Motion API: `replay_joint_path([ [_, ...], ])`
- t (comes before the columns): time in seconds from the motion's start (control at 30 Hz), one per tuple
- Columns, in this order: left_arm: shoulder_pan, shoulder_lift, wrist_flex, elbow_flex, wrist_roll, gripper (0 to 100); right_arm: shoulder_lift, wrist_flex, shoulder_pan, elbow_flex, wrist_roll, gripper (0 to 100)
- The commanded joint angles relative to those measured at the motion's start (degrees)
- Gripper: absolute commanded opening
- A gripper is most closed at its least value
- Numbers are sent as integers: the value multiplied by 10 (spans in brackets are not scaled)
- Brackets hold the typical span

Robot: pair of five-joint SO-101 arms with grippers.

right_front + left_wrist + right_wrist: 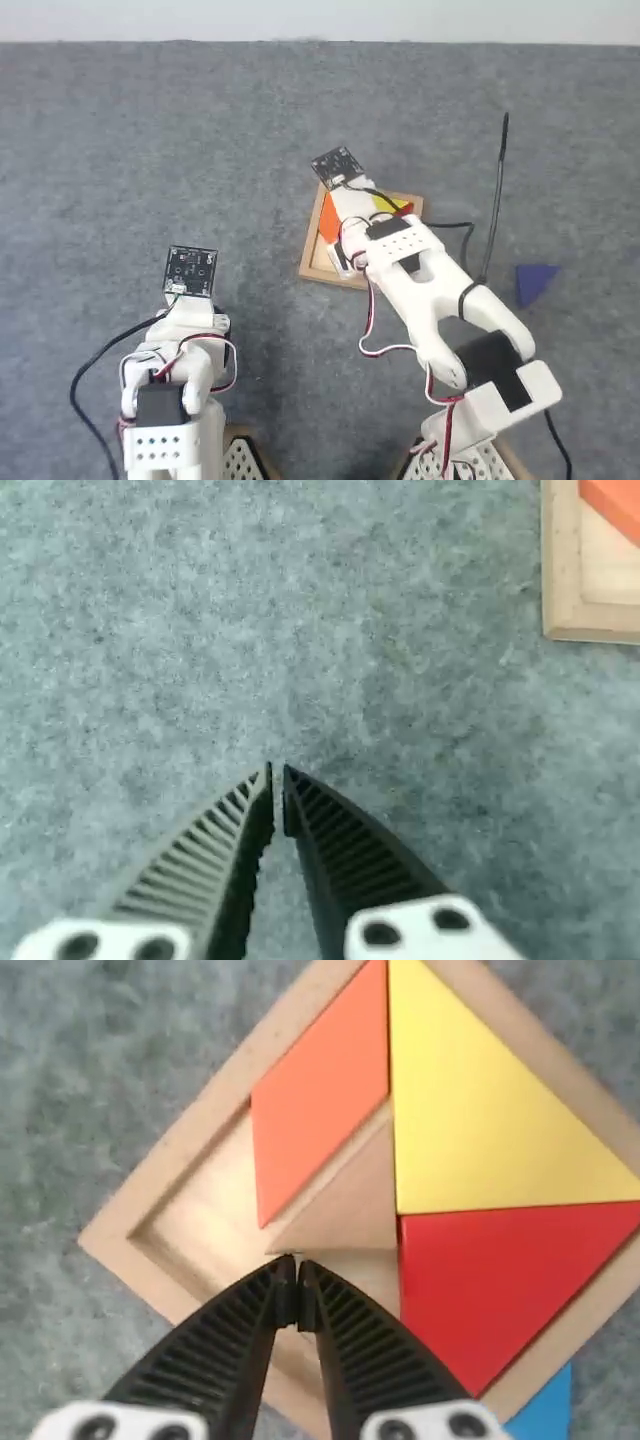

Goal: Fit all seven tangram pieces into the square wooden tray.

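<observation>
The grey table carries both arms. The right arm stretches out from the near edge over the tray, and the left arm is folded back at its base, well apart from the tray.

The square wooden tray lies right of the table's middle, turned at a slant. Inside it a large yellow triangle lies edge to edge with a red triangle. An orange parallelogram touches the yellow one's other side. A wood-coloured triangle fills the corner between the orange and red pieces. The rest of the tray floor is bare.

The right gripper has its fingers pressed together on nothing, tips over the bare floor just beside the wood-coloured triangle's point. The left gripper is all but closed, empty, above the table.

A blue triangle lies on the table, well apart from the tray. A blue piece shows just outside the tray's rim.
</observation>
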Motion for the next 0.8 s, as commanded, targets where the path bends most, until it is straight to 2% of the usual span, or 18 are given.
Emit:
replay_joint_path([
  [0.0, 3, -10, 2, -6, -1, 21, -5, -8, 7, -43, 9, 6],
  [0.2, 3, -10, 2, -6, -1, 21, 7, -7, 7, -50, 10, 6],
  [0.47, 3, -10, 2, -6, -1, 21, -26, 44, 7, -56, 31, 6],
  [0.77, 3, -10, 2, -6, -1, 21, 62, 51, 8, -96, 33, 6],
])
